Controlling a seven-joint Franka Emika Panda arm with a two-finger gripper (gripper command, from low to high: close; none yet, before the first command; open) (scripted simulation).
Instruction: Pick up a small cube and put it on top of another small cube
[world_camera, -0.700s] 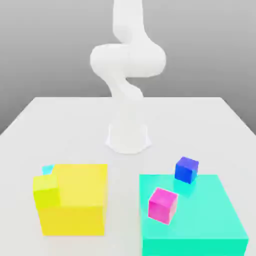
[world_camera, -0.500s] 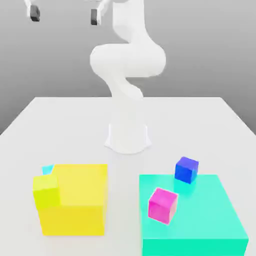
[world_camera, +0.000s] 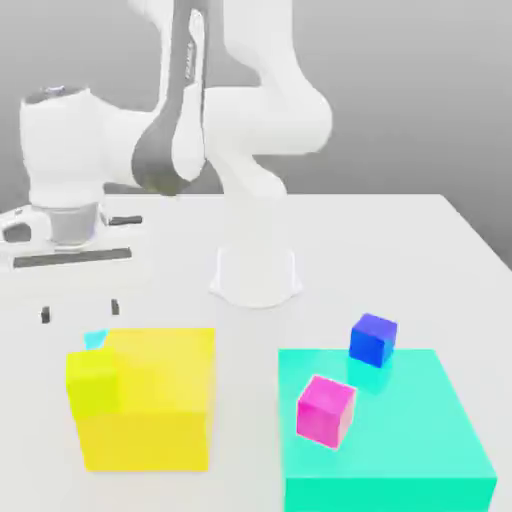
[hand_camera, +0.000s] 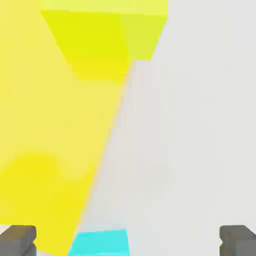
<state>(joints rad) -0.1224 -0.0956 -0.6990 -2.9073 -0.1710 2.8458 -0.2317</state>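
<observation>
Gripper (world_camera: 79, 312): fingers spread wide, hanging above the tabletop (world_camera: 150, 260) at about 9 o'clock from the arm's base (world_camera: 257, 275), with open air around it.
Small cyan cube (world_camera: 95, 339): sits tight against the big yellow block (world_camera: 155, 395), at that block's 11 o'clock corner; in the hand view it lies between the two fingertips (hand_camera: 18, 239).
Blocked side: the yellow block's wall, and the yellow-green cube (world_camera: 93, 381) just at 6 o'clock of the cyan cube.
Free side: bare tabletop toward 9 and 12 o'clock.
Dark blue cube (world_camera: 373, 338): top is clear; it stands on the turquoise block (world_camera: 400, 430), at that block's 12 o'clock edge.
Magenta cube (world_camera: 325, 409): stands on the turquoise block, near the blue cube at 7 o'clock.
Lane: open tabletop between the two big blocks.
</observation>
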